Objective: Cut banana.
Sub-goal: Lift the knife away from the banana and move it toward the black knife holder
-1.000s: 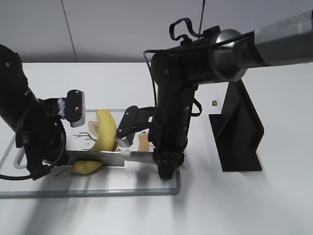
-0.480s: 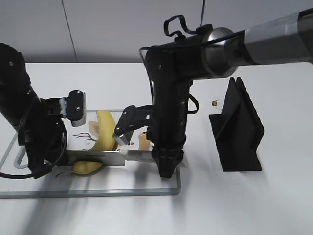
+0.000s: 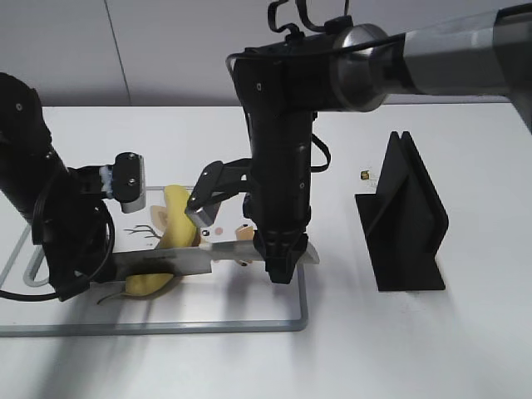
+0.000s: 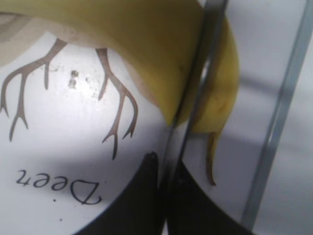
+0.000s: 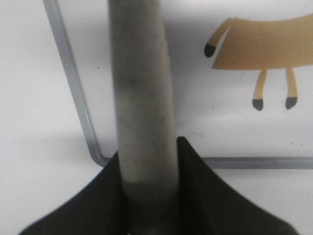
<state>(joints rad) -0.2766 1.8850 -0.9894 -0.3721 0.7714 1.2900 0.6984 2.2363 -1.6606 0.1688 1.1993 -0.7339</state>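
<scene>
The yellow banana (image 3: 176, 223) lies on the cutting board (image 3: 166, 324). It also shows in the left wrist view (image 4: 146, 54) with its thin dark stem pointing down. A knife blade (image 3: 183, 260) runs across the banana near its stem end (image 4: 195, 88). I cannot tell how deep it sits. My right gripper (image 3: 280, 270) is shut on the knife's grey handle (image 5: 142, 98) near the board's right rim. My left gripper (image 3: 83, 281) is shut on the blade's far end (image 4: 164, 171), left of the banana.
A black stand (image 3: 407, 224) is on the table to the right of the board. A small dark object (image 3: 365, 175) lies behind it. The board has a metal rim (image 5: 73, 98) and printed deer pictures (image 5: 264, 49).
The right arm has moved up and a little left. The knife's handle end has risen slightly off the board. The left arm has hardly moved.
</scene>
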